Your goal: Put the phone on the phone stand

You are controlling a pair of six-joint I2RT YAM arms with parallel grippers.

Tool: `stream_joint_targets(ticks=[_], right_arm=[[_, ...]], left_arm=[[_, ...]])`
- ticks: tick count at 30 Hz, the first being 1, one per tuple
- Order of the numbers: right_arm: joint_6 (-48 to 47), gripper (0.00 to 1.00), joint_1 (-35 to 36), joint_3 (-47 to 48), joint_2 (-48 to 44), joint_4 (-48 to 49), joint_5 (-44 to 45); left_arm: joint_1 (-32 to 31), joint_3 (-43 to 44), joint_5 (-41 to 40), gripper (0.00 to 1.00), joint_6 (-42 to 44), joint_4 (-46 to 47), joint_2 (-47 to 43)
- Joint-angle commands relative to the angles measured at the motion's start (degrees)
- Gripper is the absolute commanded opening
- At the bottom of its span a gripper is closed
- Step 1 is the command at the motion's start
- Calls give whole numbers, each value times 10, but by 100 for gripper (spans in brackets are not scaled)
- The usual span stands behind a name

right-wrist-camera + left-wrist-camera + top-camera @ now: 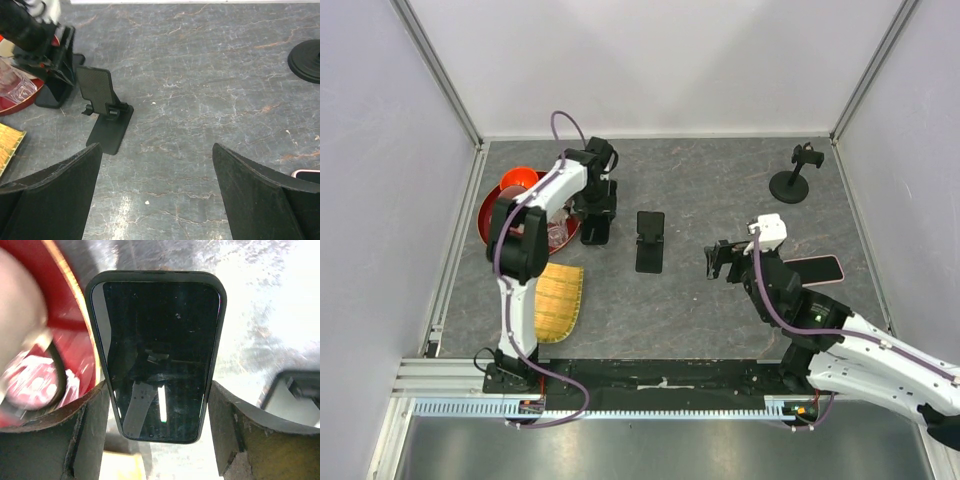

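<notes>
Black slab phone with glossy dark screen [157, 350] sat between the fingers of the left gripper [157, 388]. The gripper was clenched on its long edges, jaws only phone-width apart. Couldn't tell if the phone's lower end touched the grey marbled table [720, 190]. Black folding phone stand [650, 240] stood just right of that gripper. Step, as judged: lift clear, carry right, lower the bottom edge onto the stand's lip without nudging it. Right gripper [157, 150] hung wide apart, empty, beyond the stand.
</notes>
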Motion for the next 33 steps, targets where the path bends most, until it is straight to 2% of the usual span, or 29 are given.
stream_joint_targets(ticks=[1,5,9,12,15,17,22,24,29,33], right_arm=[[11,98,1,33,32,8,-26],[2,98,1,46,77,18,-61],[-25,98,2,66,131,38,-117],[-37,98,3,70,168,81,-149],[-55,98,12,59,195,165,-180],[-63,98,20,51,219,235,-184],[-71,98,43,85,316,373,-155],[-66,98,50,108,350,395,-145],[-37,97,60,172,446,450,-44],[-27,87,61,175,477,507,-8]], left_arm=[[13,-22,-16,2,-38,42,-149],[30,-81,49,2,-56,134,-244],[45,-148,165,2,-80,225,-336],[56,-226,260,2,-124,333,-381],[71,-284,347,2,-177,395,-427],[71,-296,369,2,-185,419,-453],[70,-344,364,2,-215,459,-497],[70,-345,372,2,-219,466,-500],[71,-358,399,2,-246,497,-491],[71,-375,430,2,-277,529,-484]])
